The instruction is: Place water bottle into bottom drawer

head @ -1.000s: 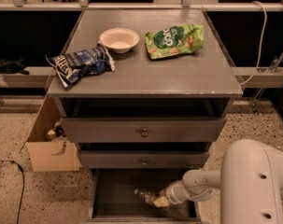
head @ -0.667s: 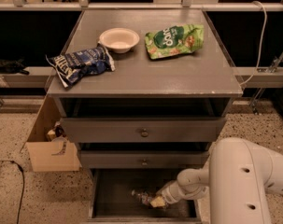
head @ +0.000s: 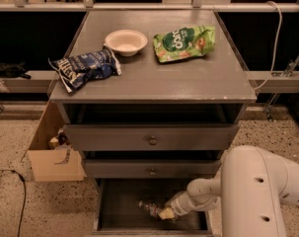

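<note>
The bottom drawer (head: 109,214) is pulled open at the foot of the grey cabinet, showing its dark floor. The water bottle (head: 150,208) lies low inside the drawer, near its middle, small and clear. My gripper (head: 165,212) reaches into the drawer from the right and sits at the bottle's right end, touching it. The white arm (head: 257,191) fills the lower right corner.
On the cabinet top (head: 188,78) are a white bowl (head: 126,41), a blue chip bag (head: 85,68) and a green snack bag (head: 184,43). The two upper drawers (head: 152,140) with brass knobs are partly open. A cardboard box (head: 53,154) stands on the floor at left.
The gripper and bottle have moved slightly left and lower inside the bottom drawer. The arm's white body has shifted left, covering more of the lower right.
</note>
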You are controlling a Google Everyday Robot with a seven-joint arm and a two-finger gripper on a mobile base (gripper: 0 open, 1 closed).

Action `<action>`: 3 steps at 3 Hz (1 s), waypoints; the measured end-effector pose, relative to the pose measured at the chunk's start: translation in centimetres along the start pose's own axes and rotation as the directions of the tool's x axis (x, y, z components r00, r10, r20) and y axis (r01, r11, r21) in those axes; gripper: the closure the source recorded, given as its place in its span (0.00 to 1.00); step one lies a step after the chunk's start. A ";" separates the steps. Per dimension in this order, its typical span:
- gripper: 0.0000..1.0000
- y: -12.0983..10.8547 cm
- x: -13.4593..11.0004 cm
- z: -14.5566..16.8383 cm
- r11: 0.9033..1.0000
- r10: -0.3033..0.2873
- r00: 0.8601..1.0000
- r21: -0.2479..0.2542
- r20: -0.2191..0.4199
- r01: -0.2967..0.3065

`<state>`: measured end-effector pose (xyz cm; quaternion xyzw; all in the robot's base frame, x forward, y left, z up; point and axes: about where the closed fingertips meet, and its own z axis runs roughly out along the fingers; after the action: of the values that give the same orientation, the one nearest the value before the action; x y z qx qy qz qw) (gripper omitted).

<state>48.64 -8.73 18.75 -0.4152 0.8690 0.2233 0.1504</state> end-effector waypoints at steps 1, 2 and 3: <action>0.50 0.0 0.0 0.0 1.000 0.000 1.000 0.000 0.000 0.000; 0.28 0.0 0.0 0.0 1.000 0.000 1.000 0.000 0.000 0.000; 0.00 0.0 0.0 0.0 1.000 0.000 1.000 0.000 0.000 0.000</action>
<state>48.62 -8.71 18.74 -0.4152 0.8690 0.2234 0.1502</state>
